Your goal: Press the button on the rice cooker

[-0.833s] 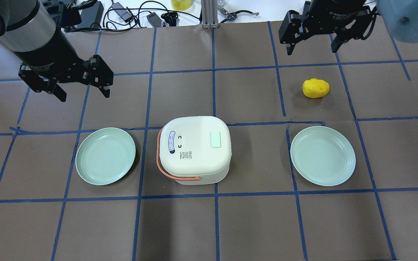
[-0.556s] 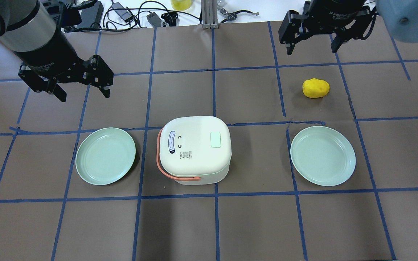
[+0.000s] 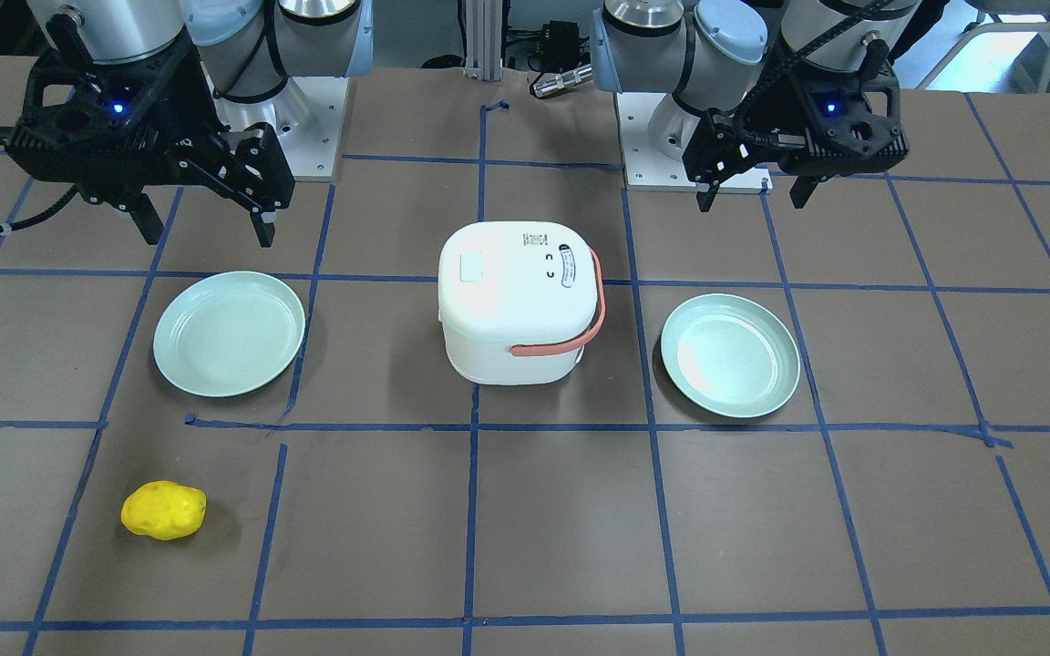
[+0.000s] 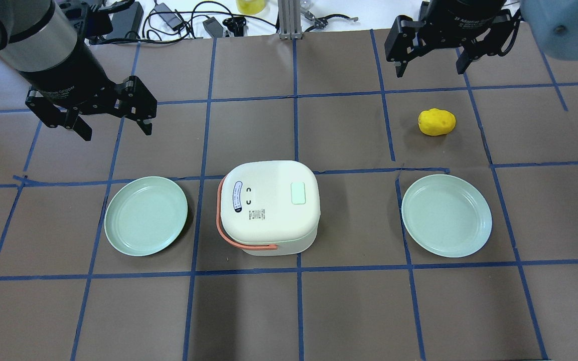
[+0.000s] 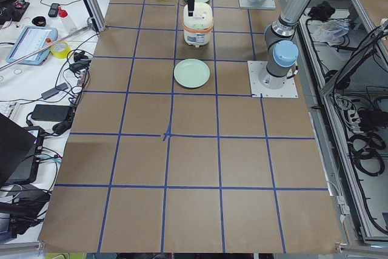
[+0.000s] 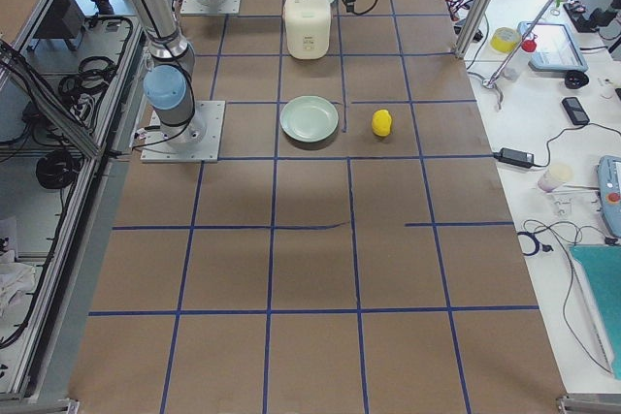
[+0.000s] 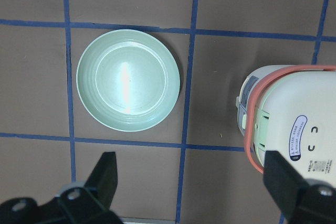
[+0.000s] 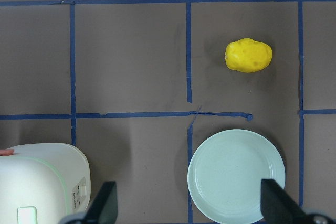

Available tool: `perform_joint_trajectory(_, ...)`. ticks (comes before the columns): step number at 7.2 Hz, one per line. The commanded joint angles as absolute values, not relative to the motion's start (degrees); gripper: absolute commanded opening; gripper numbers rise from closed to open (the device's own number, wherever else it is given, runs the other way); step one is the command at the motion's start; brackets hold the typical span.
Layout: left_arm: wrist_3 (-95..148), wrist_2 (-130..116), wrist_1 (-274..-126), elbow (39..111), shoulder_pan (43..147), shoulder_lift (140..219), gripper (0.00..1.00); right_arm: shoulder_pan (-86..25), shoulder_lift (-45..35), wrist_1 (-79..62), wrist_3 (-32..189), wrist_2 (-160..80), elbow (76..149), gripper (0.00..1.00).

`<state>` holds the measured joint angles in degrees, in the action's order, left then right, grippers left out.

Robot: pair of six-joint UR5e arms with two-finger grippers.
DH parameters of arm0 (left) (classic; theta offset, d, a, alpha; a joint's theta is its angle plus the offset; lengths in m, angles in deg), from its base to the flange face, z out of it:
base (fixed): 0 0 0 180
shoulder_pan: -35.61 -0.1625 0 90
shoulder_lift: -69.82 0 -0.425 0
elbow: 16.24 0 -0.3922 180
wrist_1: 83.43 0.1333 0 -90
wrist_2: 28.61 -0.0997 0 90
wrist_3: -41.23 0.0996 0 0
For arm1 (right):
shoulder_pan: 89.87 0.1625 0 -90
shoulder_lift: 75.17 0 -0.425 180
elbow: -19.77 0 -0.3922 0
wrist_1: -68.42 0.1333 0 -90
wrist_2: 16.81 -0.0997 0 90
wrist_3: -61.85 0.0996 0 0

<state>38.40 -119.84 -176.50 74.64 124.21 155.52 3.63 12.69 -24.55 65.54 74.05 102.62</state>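
Nothing is seen displaced since the earlier overhead frames | left gripper (image 4: 117, 131) held wide at 10 o'clock of rice cooker (image 4: 268, 205); right gripper (image 4: 429, 70) wide at 2 o'clock; both well apart from it | button (image 4: 298, 193) on lid's 3 o'clock side, untouched | approach judged not begun

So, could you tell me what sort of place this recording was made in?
Probably a robotics lab workcell, not a kitchen: industrial arms bolted to a table gridded with blue tape, and side benches strewn with cables and tablets.
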Motion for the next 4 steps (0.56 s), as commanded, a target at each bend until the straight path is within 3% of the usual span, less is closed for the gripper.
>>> perform_joint_trajectory(1, 38.42, -119.84, -176.50, 74.64, 124.20, 155.52, 1.00, 3.74, 12.81, -24.31, 65.54, 73.46, 102.74, 0.76)
perform_joint_trajectory(3, 38.42, -119.84, -176.50, 74.64, 124.20, 155.52, 1.00, 4.09, 12.81, -24.04, 65.54, 73.28, 102.83, 0.43)
perform_joint_trajectory(4, 38.42, -119.84, -176.50, 74.64, 124.20, 155.52, 1.00, 4.18, 12.89, -22.48, 65.63, 72.41, 102.65, 0.35)
